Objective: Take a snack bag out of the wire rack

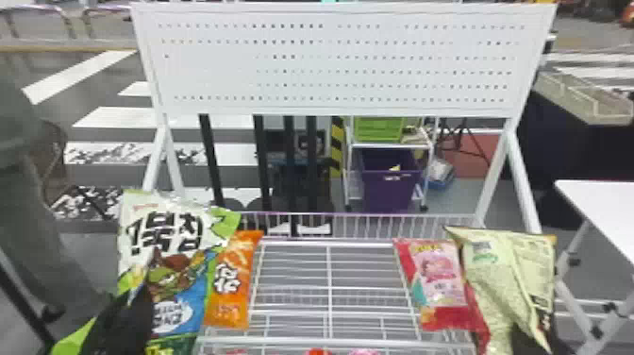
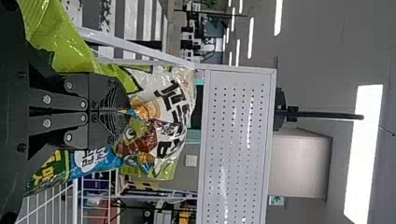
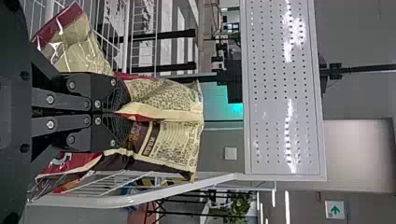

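Observation:
In the head view my left gripper [image 1: 123,323] is at the lower left, against a large green, white and blue snack bag [image 1: 165,269]. The left wrist view has this gripper [image 2: 123,111] shut on nothing, in front of the same bag [image 2: 170,112]. My right gripper [image 1: 526,343] is low at the right, by a cream-coloured snack bag [image 1: 500,278]. In the right wrist view its fingers pinch a fold of the cream bag [image 3: 175,144], and that gripper [image 3: 119,113] is shut. Both bags stand upright at opposite sides of the white wire rack [image 1: 328,245].
An orange bag [image 1: 231,283] is beside the left bag, and a pink and red bag [image 1: 438,283] beside the cream one. Behind the rack rises a white perforated panel [image 1: 339,61] on slanted posts. A white table [image 1: 604,207] stands at the right.

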You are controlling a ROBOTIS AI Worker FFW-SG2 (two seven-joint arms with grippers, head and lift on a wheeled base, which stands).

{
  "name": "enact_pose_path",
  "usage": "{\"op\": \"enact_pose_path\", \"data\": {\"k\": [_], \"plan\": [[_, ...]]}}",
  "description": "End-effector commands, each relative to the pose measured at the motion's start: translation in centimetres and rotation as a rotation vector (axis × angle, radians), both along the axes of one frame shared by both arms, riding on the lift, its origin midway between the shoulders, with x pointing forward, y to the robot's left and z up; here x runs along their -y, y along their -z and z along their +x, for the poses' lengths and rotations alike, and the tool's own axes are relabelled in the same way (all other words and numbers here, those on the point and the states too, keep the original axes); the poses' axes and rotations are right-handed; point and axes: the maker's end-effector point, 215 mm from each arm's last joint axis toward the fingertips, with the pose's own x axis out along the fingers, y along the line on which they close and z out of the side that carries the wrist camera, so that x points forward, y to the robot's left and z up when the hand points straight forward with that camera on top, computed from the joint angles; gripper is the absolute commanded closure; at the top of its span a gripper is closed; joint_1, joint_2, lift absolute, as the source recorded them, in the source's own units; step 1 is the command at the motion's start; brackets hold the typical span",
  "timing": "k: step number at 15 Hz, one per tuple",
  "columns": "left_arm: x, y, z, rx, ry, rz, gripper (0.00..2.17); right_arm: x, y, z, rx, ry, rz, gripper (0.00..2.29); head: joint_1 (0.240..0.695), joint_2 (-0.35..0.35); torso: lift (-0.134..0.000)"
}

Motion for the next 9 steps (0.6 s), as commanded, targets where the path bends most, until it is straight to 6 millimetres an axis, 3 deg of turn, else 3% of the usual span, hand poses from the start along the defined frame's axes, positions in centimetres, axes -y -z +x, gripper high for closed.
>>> {"op": "enact_pose_path", "data": {"k": [1,9], "plan": [[-0.01,-0.10,0.04,0.002,0.000,0.001,2.14,-0.04,0.03,-0.16,-0.002,-0.002,-0.006,2.25,0.499,0.000,0.000],[-0.08,-0.19,-0.01,0.003,0.000,0.003,2.14,-0.20,0.08,-0.33,-0.005,-0.010,-0.016,2.25,0.499,0.000,0.000]]}}
